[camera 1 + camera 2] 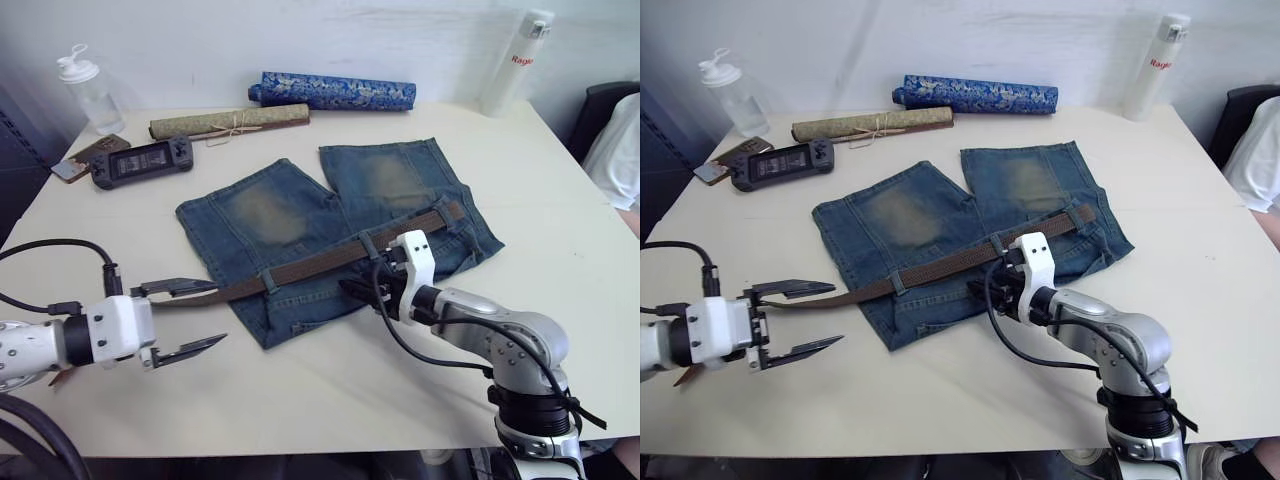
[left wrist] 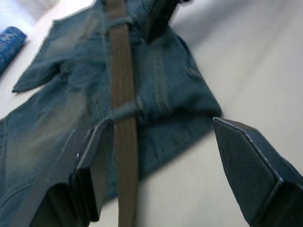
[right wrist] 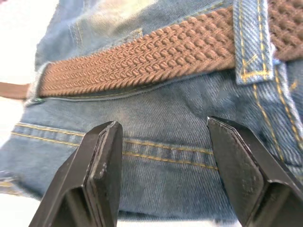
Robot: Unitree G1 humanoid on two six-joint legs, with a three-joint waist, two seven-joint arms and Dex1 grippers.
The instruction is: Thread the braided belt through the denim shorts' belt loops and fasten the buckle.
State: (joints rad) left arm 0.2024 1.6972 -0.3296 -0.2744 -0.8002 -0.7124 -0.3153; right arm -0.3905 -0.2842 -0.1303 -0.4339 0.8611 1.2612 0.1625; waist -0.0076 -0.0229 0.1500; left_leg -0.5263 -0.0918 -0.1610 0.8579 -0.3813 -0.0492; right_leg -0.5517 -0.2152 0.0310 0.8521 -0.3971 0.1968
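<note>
Partly hidden braided belt (image 1: pixel 320 262), buckle unclear

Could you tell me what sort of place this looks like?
Probably an indoor lab or office test bench: a plain white table against a wall, staged with denim shorts and a braided belt, plus bottles, a handheld game console and a dark chair.

Denim shorts (image 1: pixel 300 215): faded blue, yellowish worn patch on each leg, yellow-orange stitching. Braided belt (image 1: pixel 330 258): brown woven, its end toward the table's left edge smooth brown. Belt loops (image 3: pixel 252 40): blue denim, yellow stitching. Table (image 1: pixel 560 220): cream. Near the far edge: blue patterned roll (image 1: pixel 332 91), tan roll (image 1: pixel 228 121), white bottle (image 1: pixel 516 62) with red lettering, clear bottle (image 1: pixel 90 90), dark handheld console (image 1: pixel 140 162), possibly black. Gripper fingers (image 3: pixel 102 175): black.
</note>
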